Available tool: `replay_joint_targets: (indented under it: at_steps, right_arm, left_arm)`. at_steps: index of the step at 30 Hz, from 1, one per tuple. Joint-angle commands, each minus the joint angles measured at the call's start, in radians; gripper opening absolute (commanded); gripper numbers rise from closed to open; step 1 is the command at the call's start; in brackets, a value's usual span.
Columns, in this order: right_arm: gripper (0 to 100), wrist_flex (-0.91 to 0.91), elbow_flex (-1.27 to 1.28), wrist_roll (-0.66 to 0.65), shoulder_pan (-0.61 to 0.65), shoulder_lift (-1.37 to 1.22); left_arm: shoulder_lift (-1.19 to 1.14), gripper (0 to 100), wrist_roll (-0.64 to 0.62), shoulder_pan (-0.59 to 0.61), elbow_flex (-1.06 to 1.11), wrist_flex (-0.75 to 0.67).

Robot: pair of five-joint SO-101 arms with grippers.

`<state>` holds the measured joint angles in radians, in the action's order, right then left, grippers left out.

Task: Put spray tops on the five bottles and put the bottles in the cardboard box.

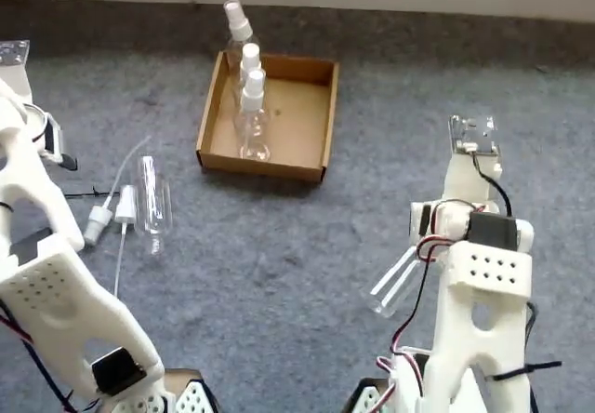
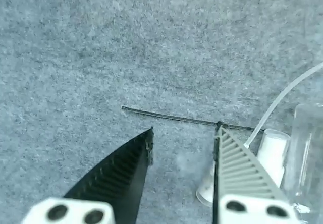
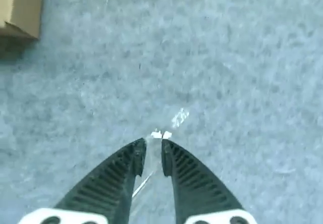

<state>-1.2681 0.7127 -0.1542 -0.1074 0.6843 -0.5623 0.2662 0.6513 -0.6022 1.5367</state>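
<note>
High view: 3 capped bottles upright in cardboard box. R end effector empty above clear bottle. L end effector open above bench, nr loose spray tops; loose bottle lying beside.

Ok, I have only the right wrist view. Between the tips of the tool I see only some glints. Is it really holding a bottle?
Observer: No. In the high view a clear bottle lies on the carpet by the right arm, and I see no spray top on it.
Operator: And where are the loose tops, please?
Observer: Two spray tops lie on the carpet beside a lying bottle, on the left arm's side.
Operator: How many bottles are in the box now?
Observer: Three capped bottles stand in the cardboard box.
</note>
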Motion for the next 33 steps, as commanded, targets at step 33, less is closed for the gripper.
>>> replay_joint_targets:
  at_steps: [33]
  right_arm:
    - [4.7,0.302,0.036,-0.063,0.012,-0.585]
  left_arm:
    - [0.054,19,0.005,-0.018,-0.041,0.040]
